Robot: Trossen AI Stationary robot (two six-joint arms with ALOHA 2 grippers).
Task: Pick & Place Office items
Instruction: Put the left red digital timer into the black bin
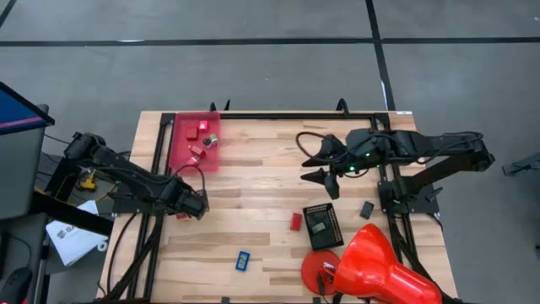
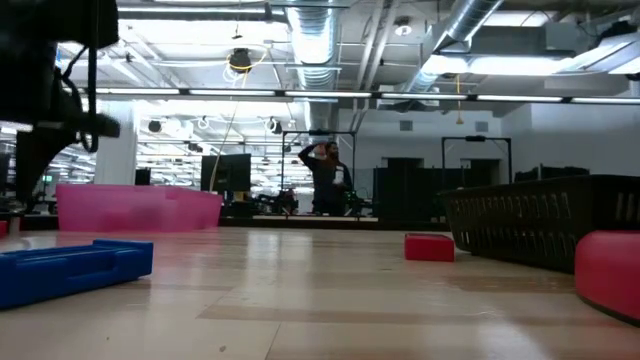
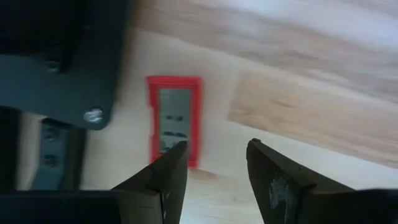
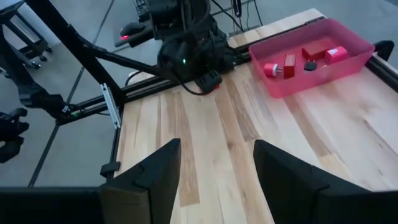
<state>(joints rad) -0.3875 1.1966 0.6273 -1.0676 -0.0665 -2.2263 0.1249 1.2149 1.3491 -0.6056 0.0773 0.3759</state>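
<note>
pale wooden bench (image 1: 253,181) planks run under the left pincer (image 3: 214,165), whose fingers stand apart with nothing between them. a small flat red-framed rectangular piece with a grey face (image 3: 174,118) lies just beyond and beside one fingertip, its long axis along the reach. the right pincer (image 4: 214,165), also apart and empty, waits well away, so the left is nearer.

No readable text, label, brand, number or sign anywhere. Small marks on the grey face of the red block (image 3: 174,119) just ahead of the left fingers (image 3: 163,180), too blurred to read.
</note>
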